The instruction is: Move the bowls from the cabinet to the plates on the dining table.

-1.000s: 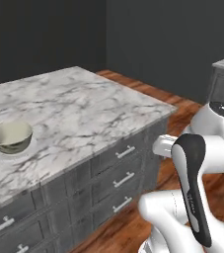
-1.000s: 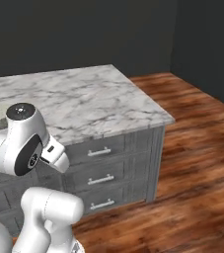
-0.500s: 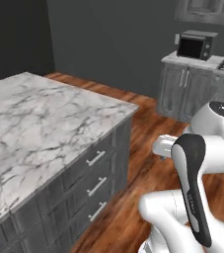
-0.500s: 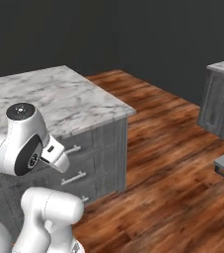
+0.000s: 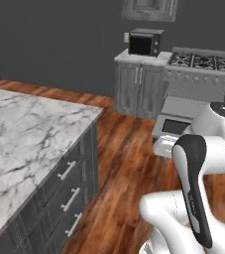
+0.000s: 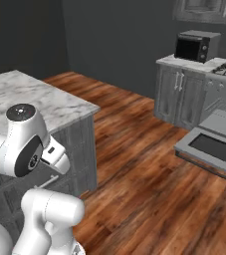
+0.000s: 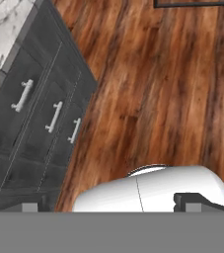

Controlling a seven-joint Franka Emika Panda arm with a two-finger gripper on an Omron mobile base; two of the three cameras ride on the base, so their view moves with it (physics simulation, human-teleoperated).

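Note:
The dining table (image 5: 20,144) with its white marble top lies at the left, and its corner (image 6: 30,92) sits just behind my folded arm. In the hand view its dark drawer fronts (image 7: 49,116) run down the left side. The dark grey wall cabinet (image 5: 148,9) hangs high on the far wall (image 6: 204,10), far from me. My gripper (image 7: 113,205) points down at the wood floor, its two dark tips wide apart with nothing between them. The bowls and the plates are out of view.
A black microwave (image 5: 144,42) stands on a grey base cabinet (image 5: 139,89) against the far wall. Beside it is a gas stove (image 5: 203,60) with its oven door (image 6: 214,147) folded down into the room. Open wood floor (image 6: 144,164) lies between table and stove.
The whole picture has swung right as the base turned. The bowl on the table slid out at the left, while microwave, stove and wall cabinet came in. The arm's pose is unchanged.

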